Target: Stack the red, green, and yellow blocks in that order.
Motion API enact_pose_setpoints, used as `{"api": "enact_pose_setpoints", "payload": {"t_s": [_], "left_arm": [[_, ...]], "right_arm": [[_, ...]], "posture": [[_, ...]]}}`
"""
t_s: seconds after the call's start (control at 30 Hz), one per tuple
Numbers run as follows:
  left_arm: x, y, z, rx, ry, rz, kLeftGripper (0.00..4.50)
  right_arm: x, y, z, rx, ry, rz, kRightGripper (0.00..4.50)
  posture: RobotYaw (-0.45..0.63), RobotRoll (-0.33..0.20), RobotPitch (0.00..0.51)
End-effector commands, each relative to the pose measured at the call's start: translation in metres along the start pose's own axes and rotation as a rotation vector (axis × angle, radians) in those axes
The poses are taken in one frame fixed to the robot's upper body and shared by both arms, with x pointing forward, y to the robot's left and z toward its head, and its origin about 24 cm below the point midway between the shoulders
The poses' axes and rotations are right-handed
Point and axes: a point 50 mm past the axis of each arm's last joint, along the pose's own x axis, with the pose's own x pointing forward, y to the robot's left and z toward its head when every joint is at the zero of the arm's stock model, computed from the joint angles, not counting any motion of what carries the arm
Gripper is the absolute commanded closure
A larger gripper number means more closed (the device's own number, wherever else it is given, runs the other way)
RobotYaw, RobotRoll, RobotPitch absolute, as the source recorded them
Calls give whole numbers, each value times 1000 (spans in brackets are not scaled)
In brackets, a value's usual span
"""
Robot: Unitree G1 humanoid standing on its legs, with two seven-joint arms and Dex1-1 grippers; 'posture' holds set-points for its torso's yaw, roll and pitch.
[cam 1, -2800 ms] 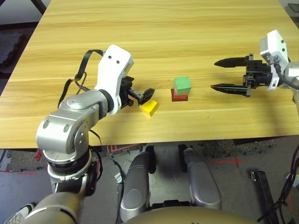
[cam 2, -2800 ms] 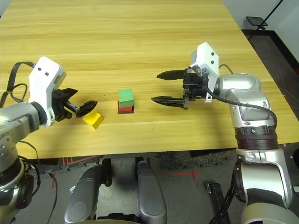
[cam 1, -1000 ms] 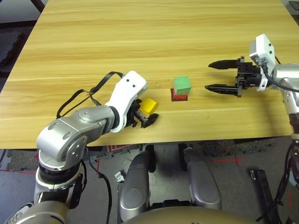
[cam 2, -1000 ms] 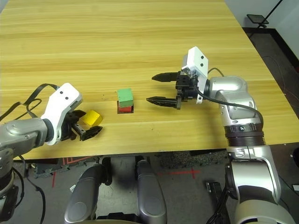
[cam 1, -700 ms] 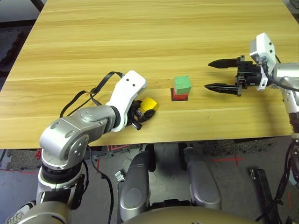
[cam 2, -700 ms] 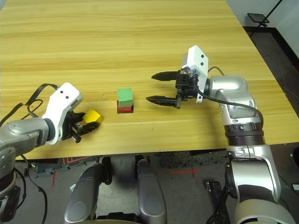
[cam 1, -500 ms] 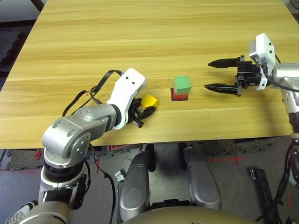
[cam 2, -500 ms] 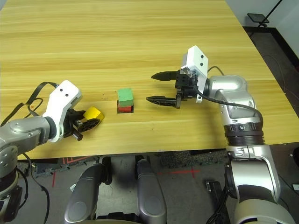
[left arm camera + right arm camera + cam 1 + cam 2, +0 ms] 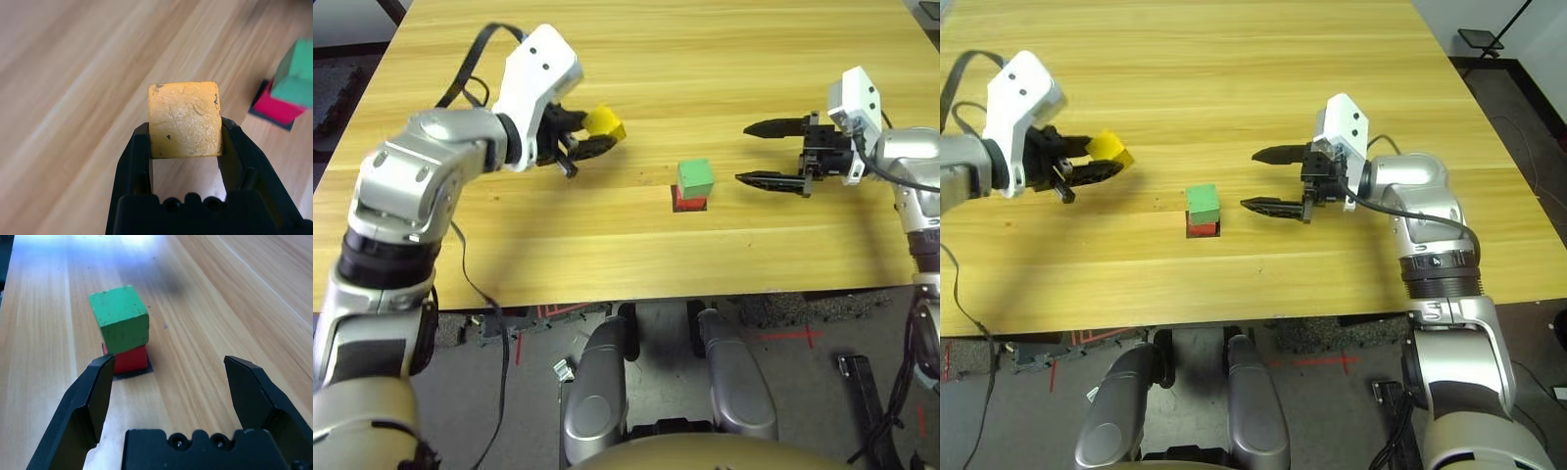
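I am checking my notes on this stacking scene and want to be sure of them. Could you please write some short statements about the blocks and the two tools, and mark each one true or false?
1. The left tool is shut on the yellow block. True.
2. The green block lies on the table beside the red block. False: the green block sits on top of the red one.
3. The right tool is open and holds nothing. True.
4. The yellow block rests on top of the green block. False: it is held in the air, away from the stack, to the stack's left.
5. The red block stands on a flat black patch. True.
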Motion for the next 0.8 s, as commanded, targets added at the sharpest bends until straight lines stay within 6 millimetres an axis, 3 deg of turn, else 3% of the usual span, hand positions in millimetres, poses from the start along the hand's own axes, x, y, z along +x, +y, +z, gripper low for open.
{"api": "enact_pose_setpoints", "payload": {"t_s": [0.03, 0.23, 0.37, 0.53, 0.8], "left_arm": [[9, -6, 17, 73, -36, -114, 2579], [24, -25, 35, 138, -65, -265, 2579], [30, -48, 37, 158, -67, -389, 2579], [34, -67, 35, 170, -44, -482, 2579], [49, -58, 34, 146, -1, -397, 2579]], "right_arm": [[-6, 6, 2, -10, 37, 44, 0], [-11, 10, 15, -37, 48, 79, 0], [-13, 10, 25, -58, 43, 76, 0], [-19, 8, 24, -59, 56, 50, 0], [-20, 10, 21, -51, 57, 40, 0]], "posture": [[331, 122, 249], [316, 117, 246], [300, 113, 245], [286, 115, 246], [269, 122, 253]]}}
